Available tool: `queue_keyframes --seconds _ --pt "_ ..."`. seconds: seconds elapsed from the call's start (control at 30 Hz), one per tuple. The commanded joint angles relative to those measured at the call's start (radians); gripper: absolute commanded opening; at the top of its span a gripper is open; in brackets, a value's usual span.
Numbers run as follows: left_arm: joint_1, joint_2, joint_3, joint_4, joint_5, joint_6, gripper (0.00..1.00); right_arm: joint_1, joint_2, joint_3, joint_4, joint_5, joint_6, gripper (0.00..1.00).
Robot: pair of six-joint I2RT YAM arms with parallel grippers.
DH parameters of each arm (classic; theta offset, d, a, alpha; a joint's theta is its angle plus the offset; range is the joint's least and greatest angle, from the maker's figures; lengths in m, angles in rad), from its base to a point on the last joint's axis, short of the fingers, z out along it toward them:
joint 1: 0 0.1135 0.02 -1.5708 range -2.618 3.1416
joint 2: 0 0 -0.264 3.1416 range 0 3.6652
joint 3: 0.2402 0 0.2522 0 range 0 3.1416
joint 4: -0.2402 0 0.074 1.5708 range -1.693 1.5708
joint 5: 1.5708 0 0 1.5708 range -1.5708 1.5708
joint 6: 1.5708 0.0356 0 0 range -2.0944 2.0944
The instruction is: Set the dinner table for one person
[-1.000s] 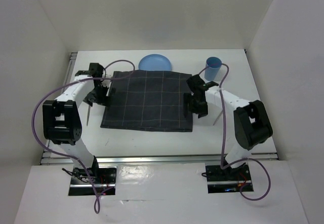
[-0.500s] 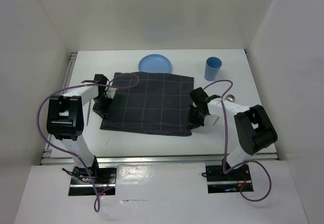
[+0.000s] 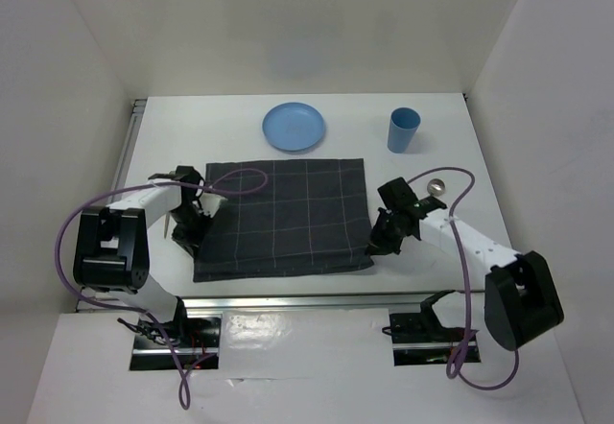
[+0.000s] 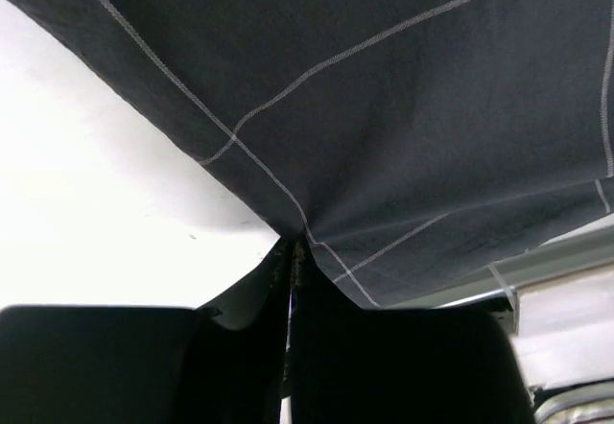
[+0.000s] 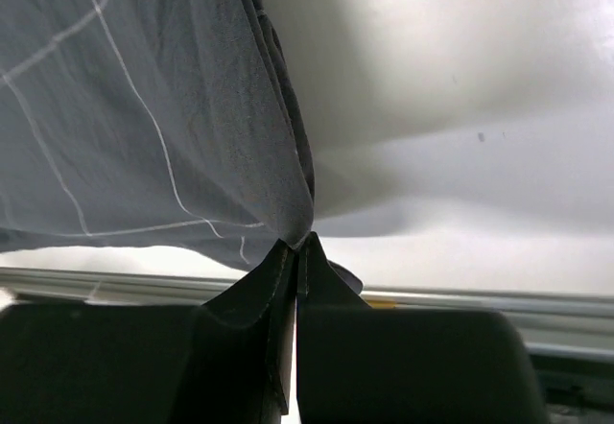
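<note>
Mat (image 3: 283, 215) (dark, checked) along dinner table (image 3: 451, 170) near edge | left gripper (image 3: 186, 224) clamped on mat's left edge | right gripper (image 3: 381, 241) clamped on its right edge

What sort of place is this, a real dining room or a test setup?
Probably a lab test cell: plain white walls box in the table, two robot arms are bolted at its near edge, with a mat, plate and cup on it.
</note>
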Motion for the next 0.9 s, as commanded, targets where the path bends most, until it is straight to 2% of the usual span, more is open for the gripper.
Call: queue_keyframes --seconds 0.0,0.03,0.07,0.1,0.13,0.17,0.23,0.37,0.4,0.47,0.53,0.7,0.8,0.83,0.87 --pt "0.0 -0.027 0.015 -0.043 -0.009 0.048 0.02 -0.016 -0.101 -0.042 -0.084 0.083 0.089 0.0" --pt "0.0 -0.027 0.024 -0.057 0.002 0.039 0.03 -0.016 -0.101 -0.056 -0.094 0.096 0.1 0.0" --pt "0.0 -0.027 0.033 -0.057 0.002 0.038 0.05 -0.016 -0.114 -0.056 -0.094 0.127 0.1 0.06" --pt "-0.009 -0.027 0.045 -0.067 0.015 0.038 0.09 -0.016 -0.115 -0.056 -0.107 0.142 0.11 0.2" --pt "-0.009 -0.027 0.046 -0.068 0.015 0.038 0.17 -0.016 -0.124 -0.056 -0.121 0.156 0.11 0.52" --pt "-0.009 -0.027 0.058 -0.068 0.015 0.038 0.2 -0.016 -0.124 -0.041 -0.132 0.17 0.119 0.63" --pt "-0.009 -0.027 0.088 -0.098 -0.012 0.038 0.28 -0.016 -0.124 0.016 -0.144 0.213 0.092 0.69" --pt "-0.009 -0.053 0.205 -0.167 -0.021 0.029 0.49 -0.007 -0.045 0.136 -0.086 0.261 -0.033 0.71" --pt "-0.009 -0.065 0.255 -0.176 -0.011 0.019 0.67 -0.007 -0.008 0.188 -0.075 0.261 -0.058 0.72" --pt "-0.009 -0.065 0.291 -0.176 -0.011 0.009 0.73 -0.016 0.131 0.245 -0.054 0.27 -0.122 0.73" --pt "-0.009 -0.051 0.334 -0.167 -0.024 -0.009 0.73 -0.025 0.216 0.288 -0.014 0.284 -0.172 0.73" --pt "0.011 -0.06 0.355 -0.115 -0.052 -0.055 0.74 -0.106 0.417 0.374 0.089 0.236 -0.265 0.66" --pt "0.029 -0.06 0.333 -0.103 -0.031 -0.055 0.74 -0.14 0.473 0.384 0.138 0.157 -0.296 0.53" --pt "0.029 -0.06 0.323 -0.103 -0.02 -0.034 0.74 -0.14 0.473 0.384 0.164 0.137 -0.305 0.42" --pt "0.041 -0.06 0.313 -0.103 -0.02 -0.034 0.74 -0.149 0.484 0.368 0.178 0.123 -0.319 0.36"
